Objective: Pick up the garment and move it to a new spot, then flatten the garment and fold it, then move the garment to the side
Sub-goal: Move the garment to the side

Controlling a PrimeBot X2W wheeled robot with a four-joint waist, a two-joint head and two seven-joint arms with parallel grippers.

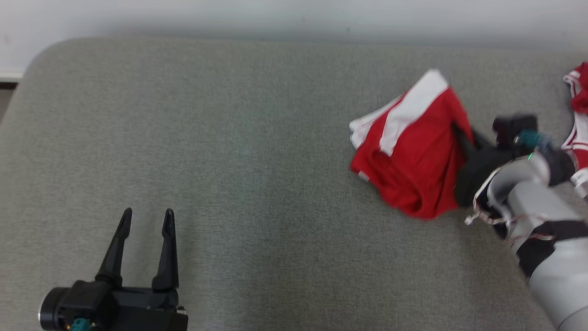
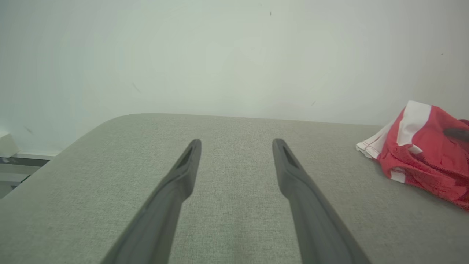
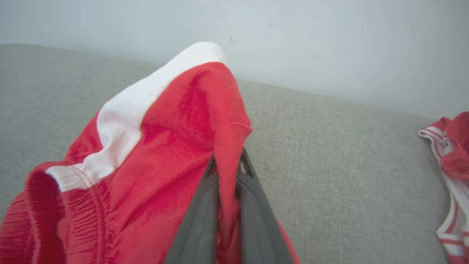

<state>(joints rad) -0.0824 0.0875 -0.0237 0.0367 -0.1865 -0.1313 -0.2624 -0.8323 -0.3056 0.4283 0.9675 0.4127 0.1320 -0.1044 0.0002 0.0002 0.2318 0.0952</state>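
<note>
The garment [image 1: 413, 156] is a bunched red piece with broad white bands, on the right half of the grey padded surface [image 1: 229, 138]. My right gripper [image 1: 461, 135] reaches in from the right and is shut on a fold of its right edge. In the right wrist view the two fingers pinch a red fold of the garment [image 3: 165, 146], with the right gripper [image 3: 227, 161] tight around it and the cloth pulled up into a peak. My left gripper [image 1: 148, 212] rests open at the lower left, holding nothing. The left gripper [image 2: 236, 141] sees the garment [image 2: 425, 154] far off to its right.
Another red and white striped cloth [image 1: 579, 115] lies at the far right edge, also seen as striped cloth [image 3: 450, 176] in the right wrist view. A pale wall [image 1: 294, 18] runs behind the surface. The surface's left corner is rounded.
</note>
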